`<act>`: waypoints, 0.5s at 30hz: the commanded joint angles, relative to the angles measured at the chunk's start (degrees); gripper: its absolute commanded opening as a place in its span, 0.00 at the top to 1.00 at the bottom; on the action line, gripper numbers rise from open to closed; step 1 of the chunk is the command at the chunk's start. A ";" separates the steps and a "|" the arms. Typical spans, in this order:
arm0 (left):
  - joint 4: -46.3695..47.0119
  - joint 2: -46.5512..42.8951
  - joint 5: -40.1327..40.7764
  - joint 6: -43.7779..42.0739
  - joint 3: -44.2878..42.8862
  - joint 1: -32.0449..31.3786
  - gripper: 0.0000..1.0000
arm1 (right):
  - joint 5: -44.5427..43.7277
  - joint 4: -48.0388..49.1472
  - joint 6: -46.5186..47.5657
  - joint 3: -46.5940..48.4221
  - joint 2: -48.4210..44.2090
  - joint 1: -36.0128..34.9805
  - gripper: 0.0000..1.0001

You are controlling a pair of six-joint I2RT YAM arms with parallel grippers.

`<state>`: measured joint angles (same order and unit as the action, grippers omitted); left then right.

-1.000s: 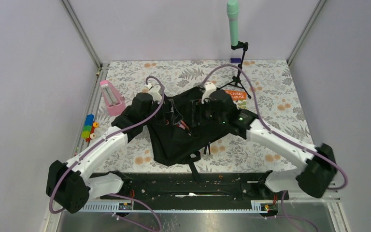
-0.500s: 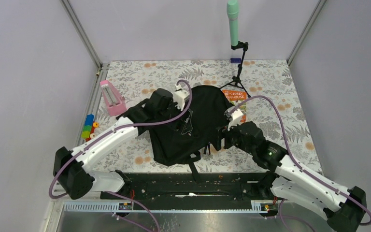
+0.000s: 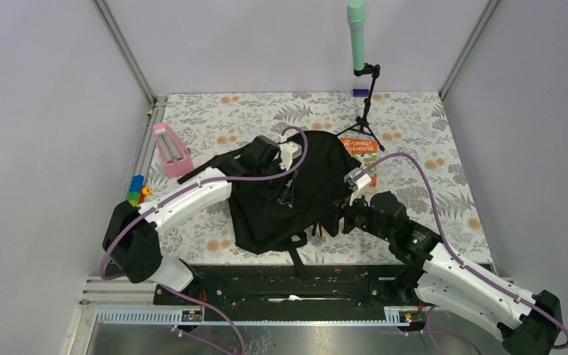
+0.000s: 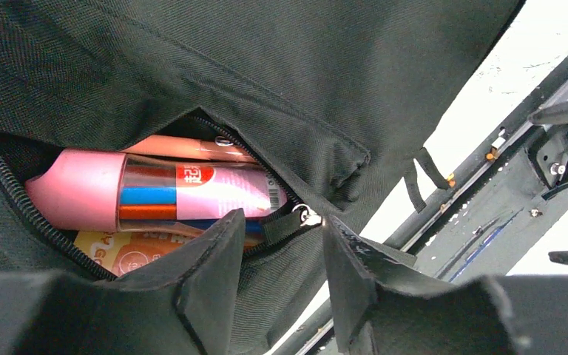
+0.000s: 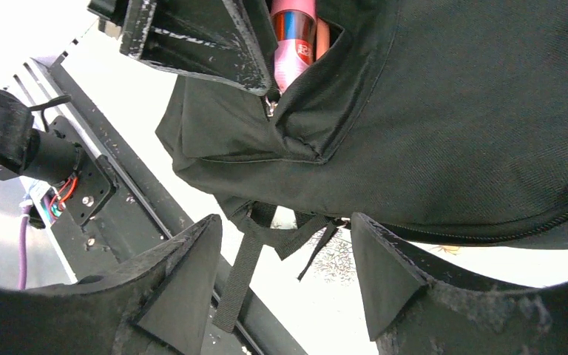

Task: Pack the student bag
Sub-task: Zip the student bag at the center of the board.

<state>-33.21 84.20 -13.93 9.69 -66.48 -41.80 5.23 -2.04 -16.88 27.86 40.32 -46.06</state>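
The student bag point(image 3: 266, 214), black coarse-woven fabric, lies mid-table on the floral mat point(image 3: 429, 133); an orange book point(image 3: 360, 146) behind it reads "STOREY"; only the wrist views show the pink pen pack point(image 4: 155, 194) in its unzipped pocket; the left gripper point(image 4: 282, 220) stands part-open at the zip pull point(image 4: 308, 217); the right gripper point(image 5: 285, 220) gapes wide, empty.

Most of the frame is taken up by the student bag point(image 5: 451, 111), and one pocket on it is seen unzipped. A pink pen tube point(image 5: 296, 37) can be spotted poking out of that pocket, with the left gripper point(image 5: 259, 74) parked right at the zip. Loose straps point(image 5: 266, 229) are dangled under the bag, framed by the right gripper point(image 5: 285, 225), spread wide with nothing gripped.
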 commanded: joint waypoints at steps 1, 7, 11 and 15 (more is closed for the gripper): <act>1.06 0.91 1.43 1.78 -3.07 0.26 0.57 | 2.50 4.83 -1.21 -0.56 -0.10 0.10 0.29; 0.96 1.65 0.00 2.64 -2.80 0.37 0.65 | 2.56 4.82 -1.04 -0.51 0.49 0.15 0.30; 1.03 1.38 -0.56 2.87 -2.70 0.33 0.79 | 2.75 4.42 -1.09 -0.26 0.58 0.09 0.31; 2.12 -0.14 -1.05 3.49 -2.63 0.34 0.92 | 1.98 4.87 -0.46 -0.41 0.84 -0.30 0.31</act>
<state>-33.34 85.80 -13.67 12.38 -66.76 -41.63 7.09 0.38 -17.82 27.33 40.93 -46.06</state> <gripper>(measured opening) 0.124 0.690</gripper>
